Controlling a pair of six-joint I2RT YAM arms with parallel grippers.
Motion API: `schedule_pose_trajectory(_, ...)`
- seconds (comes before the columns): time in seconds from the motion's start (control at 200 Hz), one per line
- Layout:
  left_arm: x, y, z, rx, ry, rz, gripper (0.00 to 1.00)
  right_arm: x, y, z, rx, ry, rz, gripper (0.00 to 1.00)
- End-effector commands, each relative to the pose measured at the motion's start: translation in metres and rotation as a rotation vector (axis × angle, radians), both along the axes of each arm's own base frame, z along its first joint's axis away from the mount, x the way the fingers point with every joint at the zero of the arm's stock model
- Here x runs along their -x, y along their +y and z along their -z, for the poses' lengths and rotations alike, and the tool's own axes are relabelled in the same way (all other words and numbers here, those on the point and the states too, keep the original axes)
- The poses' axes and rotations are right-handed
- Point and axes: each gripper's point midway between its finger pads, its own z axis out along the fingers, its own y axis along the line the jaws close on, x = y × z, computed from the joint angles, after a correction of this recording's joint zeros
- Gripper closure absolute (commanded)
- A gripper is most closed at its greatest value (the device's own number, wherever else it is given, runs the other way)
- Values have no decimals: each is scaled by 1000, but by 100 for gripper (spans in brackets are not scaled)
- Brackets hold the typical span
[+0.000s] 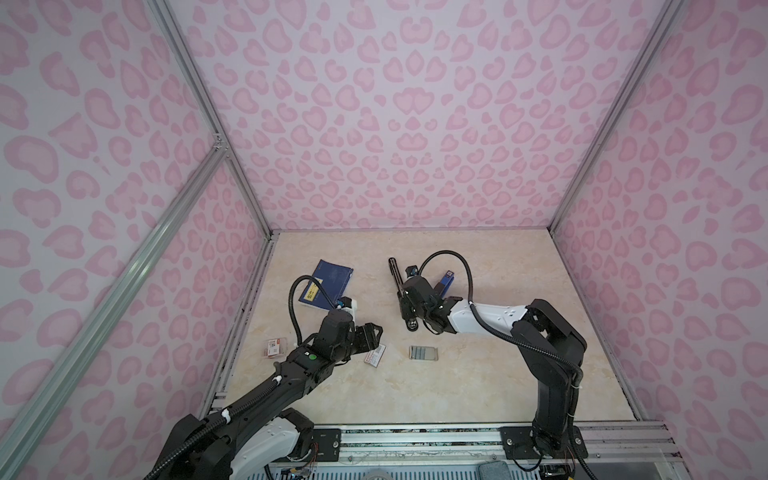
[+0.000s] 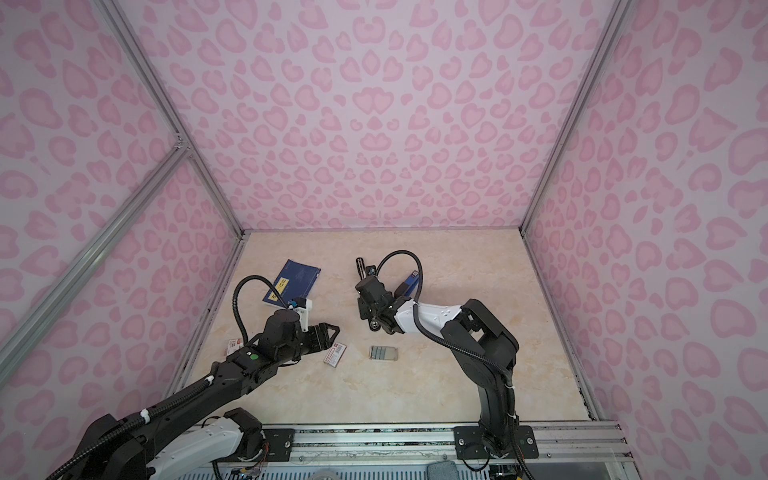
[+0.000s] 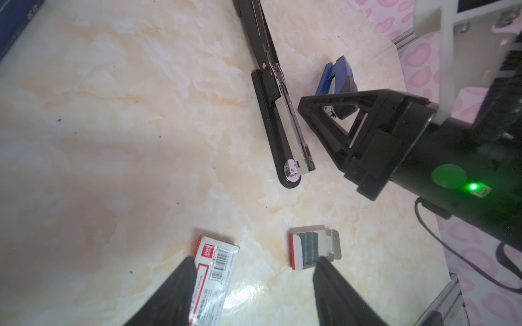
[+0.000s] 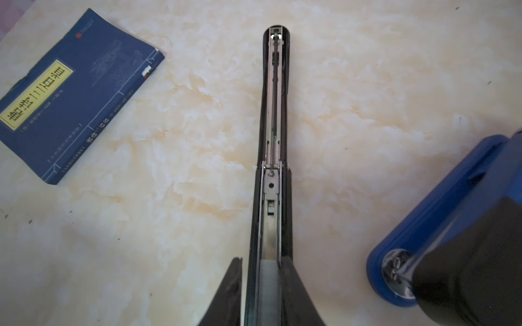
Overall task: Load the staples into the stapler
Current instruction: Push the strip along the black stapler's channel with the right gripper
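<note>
Marbled beige bench [image 1: 478, 374], our left pincer [image 3: 254, 264] apart, our right pincer [image 4: 262, 261] apart astride long black stapler [image 4: 275, 84], silvery-grey staples [image 4: 268, 288] in its channel

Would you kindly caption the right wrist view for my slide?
Right claw straddling the opened black stapler, staples in its channel; blue book and blue stapler nearby.

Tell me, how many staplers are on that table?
2. A black stapler lies opened flat near the table's middle; a blue stapler sits just right of it. The right arm partly hides both.
</note>
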Motion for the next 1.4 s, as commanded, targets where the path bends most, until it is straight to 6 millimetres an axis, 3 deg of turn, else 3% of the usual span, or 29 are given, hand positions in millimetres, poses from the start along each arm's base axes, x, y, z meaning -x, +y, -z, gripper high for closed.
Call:
schedule_pose_trajectory(0.0,-2,-1,-5,15,-17,-4,31,2,8,0,-6,81,-71,67)
schedule_pose_trajectory(0.14,-1,-4,-9,29,-12,3,30,8,2,3,16,217,-115,54)
schedule_pose_trajectory(0.37,-3,-5,-6,28,-2,6,30,19,-4,-1,19,340,-193,51)
schedule_pose_trajectory(0.41,-3,-6,-5,31,2,7,30,13,1,-11,8,323,-198,50)
schedule_pose_trajectory(0.735,0,-3,-5,29,3,-1,30,18,5,22,-25,414,-197,47)
schedule_pose_trajectory(0.93,0,-3,-3,27,7,-1,30,29,22,20,-64,426,-242,47)
schedule_pose_trajectory(1.15,0,-3,-3,25,5,-1,30,20,15,9,26,347,-211,48)
schedule_pose_trajectory(1.395,1,-3,-2,29,7,-3,30,6,17,11,65,327,-184,48)
